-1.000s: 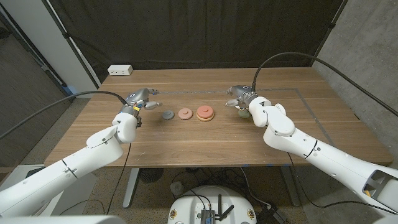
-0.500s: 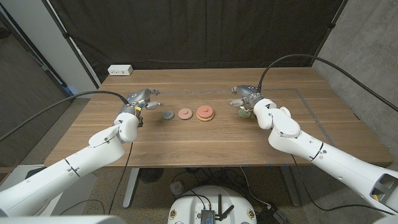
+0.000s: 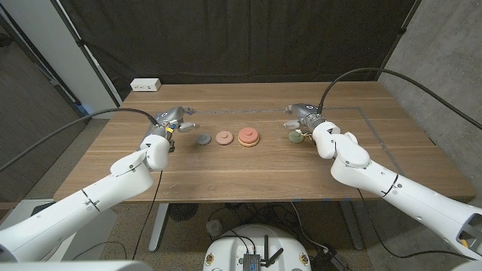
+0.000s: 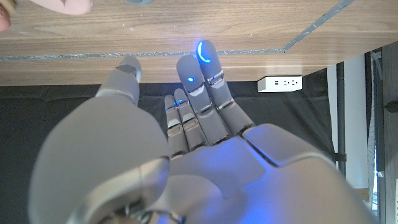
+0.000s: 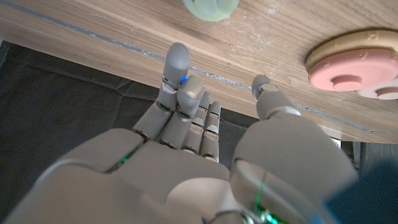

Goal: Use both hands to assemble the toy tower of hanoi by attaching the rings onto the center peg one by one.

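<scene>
Reaching over the wooden table (image 3: 248, 169) with both arms, I hold my left hand (image 3: 175, 119) to the left of the row of toy pieces and my right hand (image 3: 301, 117) to the right of it. My left hand grips nothing; in its wrist view the fingers (image 4: 202, 93) stretch out side by side toward the table's far edge, with the thumb set off to one side. My right hand grips nothing either; its fingers (image 5: 180, 81) are loosely extended and the thumb (image 5: 268, 96) stands apart from them.

Between my hands the pieces lie in a line. The grey ring (image 3: 202, 139) lies nearest my left hand, apart from it. Just beside it lies the pink ring (image 3: 224, 138). Next comes the base (image 3: 248, 137), an orange-pink disc with a smaller pink ring on it; I cannot make out the peg clearly. The pale green ring (image 3: 294, 136) lies on the table close to my right hand; whether the fingers touch it I cannot tell from the head view, but the right wrist view shows it (image 5: 210, 9) on the wood just past my fingertips, apart from them.

A white power strip (image 3: 145, 85) sits at the table's far left corner, and a black curtain (image 3: 241, 38) hangs behind.
</scene>
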Controlling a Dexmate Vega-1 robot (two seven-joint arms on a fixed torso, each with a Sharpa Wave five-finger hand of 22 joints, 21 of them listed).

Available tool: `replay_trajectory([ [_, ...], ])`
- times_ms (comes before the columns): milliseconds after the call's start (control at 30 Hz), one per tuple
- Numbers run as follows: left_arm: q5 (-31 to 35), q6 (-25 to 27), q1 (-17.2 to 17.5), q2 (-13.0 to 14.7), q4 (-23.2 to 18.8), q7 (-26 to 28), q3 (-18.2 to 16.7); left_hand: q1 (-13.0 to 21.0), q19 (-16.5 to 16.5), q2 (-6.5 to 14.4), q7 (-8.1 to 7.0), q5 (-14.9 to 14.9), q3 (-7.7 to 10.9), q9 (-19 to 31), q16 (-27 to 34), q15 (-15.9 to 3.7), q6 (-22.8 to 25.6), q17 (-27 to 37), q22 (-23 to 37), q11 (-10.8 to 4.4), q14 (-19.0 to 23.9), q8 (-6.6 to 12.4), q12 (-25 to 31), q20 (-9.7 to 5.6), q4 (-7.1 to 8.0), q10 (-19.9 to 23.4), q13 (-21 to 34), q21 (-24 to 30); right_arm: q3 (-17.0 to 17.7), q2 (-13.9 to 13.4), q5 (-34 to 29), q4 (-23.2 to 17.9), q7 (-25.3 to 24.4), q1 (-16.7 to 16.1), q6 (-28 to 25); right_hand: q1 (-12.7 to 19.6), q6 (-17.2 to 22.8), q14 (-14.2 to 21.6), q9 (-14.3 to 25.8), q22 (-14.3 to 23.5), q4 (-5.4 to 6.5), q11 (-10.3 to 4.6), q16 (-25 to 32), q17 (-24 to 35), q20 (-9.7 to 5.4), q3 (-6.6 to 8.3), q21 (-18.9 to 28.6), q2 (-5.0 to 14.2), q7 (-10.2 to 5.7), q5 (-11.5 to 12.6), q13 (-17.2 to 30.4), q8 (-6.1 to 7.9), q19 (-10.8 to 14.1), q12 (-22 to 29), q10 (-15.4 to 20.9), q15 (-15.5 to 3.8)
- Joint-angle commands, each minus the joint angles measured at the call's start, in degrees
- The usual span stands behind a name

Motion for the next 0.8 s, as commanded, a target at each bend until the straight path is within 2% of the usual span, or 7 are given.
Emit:
replay_trajectory([
  [33,1.7,1.0,-2.2,1.6,-1.1,-3.7,1.7,0.3,-0.4,-0.6,0.77,0.5,0.37,0.2,0.2,-3.66,0.4,0.0,0.1,0.17,-0.4,0.32,0.5,-7.7,0.04,1.2,0.2,0.5,-0.1,-0.1,0.9,0.0,-2.0,-0.5,-0.8,0.4,0.6,0.3,0.1,0.2,0.17,-0.09,0.2,-0.2,-5.26,0.45,0.3,0.1,0.03,0.4,0.3,0.23,0.7,0.2,0.6,-3.19],
  [400,3.7,0.0,-4.7,4.9,-2.9,-9.8,2.6,0.6,-0.6,-0.8,0.84,0.5,0.42,0.2,0.4,-3.66,0.5,0.1,-0.1,0.29,-0.3,0.35,0.5,-7.72,-0.1,1.3,0.4,0.8,-0.3,-0.5,0.9,-1.4,-2.9,-1.3,-2.5,0.3,0.8,0.6,0.2,0.0,0.29,-0.05,0.4,0.0,-5.26,0.49,0.3,0.17,0.09,0.5,0.5,0.24,0.7,0.2,0.9,-3.18],
  [800,6.1,-1.2,-8.2,7.6,-3.7,-18.9,4.1,0.7,-0.8,-0.9,0.86,0.6,0.44,0.2,0.5,-3.66,-0.1,0.1,-0.1,0.29,-0.3,0.1,0.3,-7.7,-0.06,0.7,0.5,1.1,-0.6,-0.8,1.1,-2.2,-3.5,-1.7,-3.4,0.1,0.8,0.5,0.2,-0.1,0.43,-0.12,0.2,-0.2,-5.25,0.51,0.4,0.22,0.07,0.6,0.7,0.23,0.7,0.1,1.1,-3.19],
])
